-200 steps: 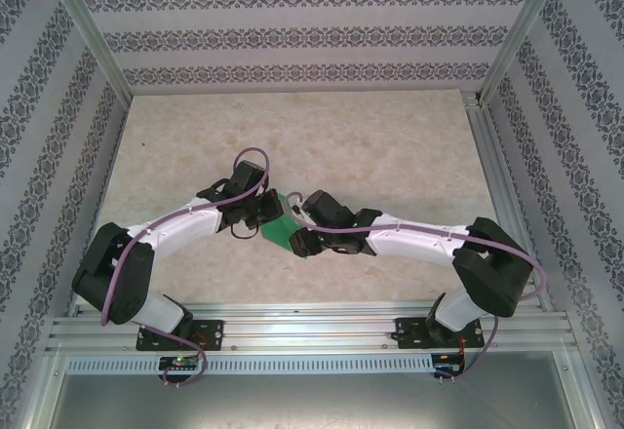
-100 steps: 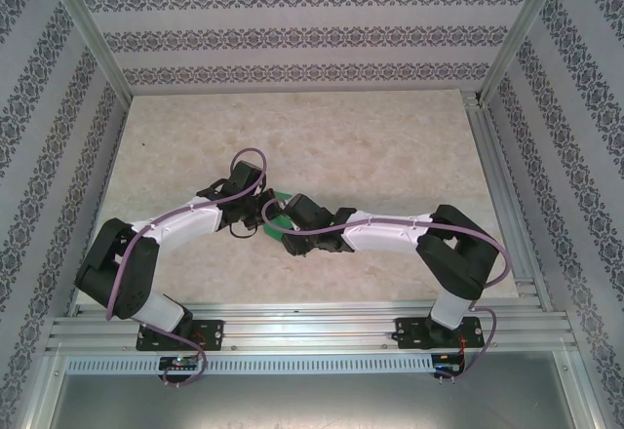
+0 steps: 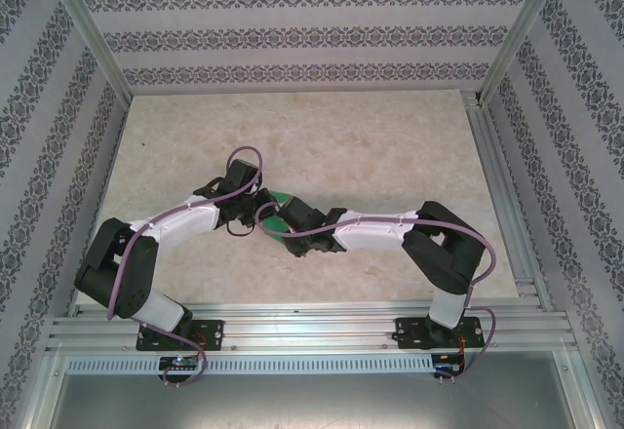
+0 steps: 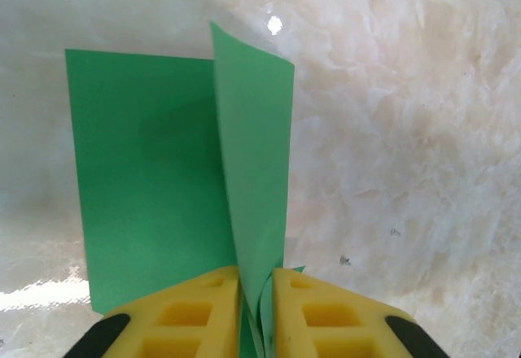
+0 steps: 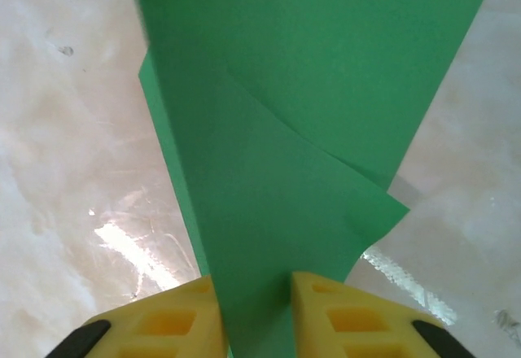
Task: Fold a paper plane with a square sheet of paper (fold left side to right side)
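Square sheet of paper (image 4: 146,179) rests partly on marbled table (image 3: 390,136).

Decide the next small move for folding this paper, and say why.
Probably close the right hand on the paper: it runs through that hand's wide gap, while the left hand seems loose around the raised flap.

A plain, bright green square sheet of paper (image 4: 155,171) is partly raised over a glossy cream table (image 3: 390,136) with pale marbled veining. The fingers (image 4: 187,317) are yellow with black outer sides. White-and-black arms (image 3: 185,217) carry purple cables (image 3: 237,155). The walls (image 3: 292,36) have grey floral stripes on white.
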Robot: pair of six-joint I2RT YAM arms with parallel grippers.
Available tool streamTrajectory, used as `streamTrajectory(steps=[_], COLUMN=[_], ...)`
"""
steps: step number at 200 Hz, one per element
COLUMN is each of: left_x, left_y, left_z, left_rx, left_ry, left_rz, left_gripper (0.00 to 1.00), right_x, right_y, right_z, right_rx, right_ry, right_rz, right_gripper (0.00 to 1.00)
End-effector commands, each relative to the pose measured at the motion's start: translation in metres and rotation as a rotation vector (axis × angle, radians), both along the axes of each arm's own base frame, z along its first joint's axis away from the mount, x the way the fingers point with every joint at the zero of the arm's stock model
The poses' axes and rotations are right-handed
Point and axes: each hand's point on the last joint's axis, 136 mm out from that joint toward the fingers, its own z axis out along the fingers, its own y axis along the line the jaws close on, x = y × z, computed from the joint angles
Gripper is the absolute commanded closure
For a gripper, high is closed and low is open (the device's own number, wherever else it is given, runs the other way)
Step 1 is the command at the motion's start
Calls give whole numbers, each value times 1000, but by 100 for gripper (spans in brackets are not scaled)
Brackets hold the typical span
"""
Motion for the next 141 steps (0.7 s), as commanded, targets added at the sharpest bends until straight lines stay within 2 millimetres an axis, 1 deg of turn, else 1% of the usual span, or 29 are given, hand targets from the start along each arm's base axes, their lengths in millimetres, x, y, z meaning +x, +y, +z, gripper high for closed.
streamTrajectory(steps=[1,9,16,17,18,22,47,52,67,81,90,109,124,141], left_x=[-1,-1,0,0,0,0,0,0,-1,-3,-6,-10,-12,-16], left_y=[6,9,12,13,13,15,33,39,57,72,77,74,65,60], left_z=[5,7,8,9,9,10,19,19,26,27,26,20,12,1], left_rx=[-19,-21,-16,-16,-15,-14,1,5,8,-3,-16,-68,-129,-169], left_ry=[-13,-14,-15,-16,-15,-14,-30,-29,-49,-60,-62,-61,-47,-27], left_rz=[-7,-8,-9,-8,-8,-7,4,15,53,92,110,113,104,102], left_gripper=[76,72,63,63,60,56,41,38,32,30,31,35,43,58], right_x=[0,0,-1,-1,-1,-1,-3,-4,-4,-5,-5,-6,-5,-4], right_y=[5,5,5,5,5,6,8,8,8,9,9,8,6,5], right_z=[-3,-4,-5,-6,-6,-6,-9,-9,-12,-12,-13,-15,-17,-19], right_rx=[-22,-23,-24,-25,-25,-24,-13,-8,11,36,56,91,125,154], right_ry=[-7,-2,2,3,4,7,26,33,58,85,104,147,180,213], right_rz=[16,17,19,19,20,22,27,27,22,17,14,3,-10,-21], right_gripper=[79,81,82,82,82,83,86,86,87,87,87,87,87,87])
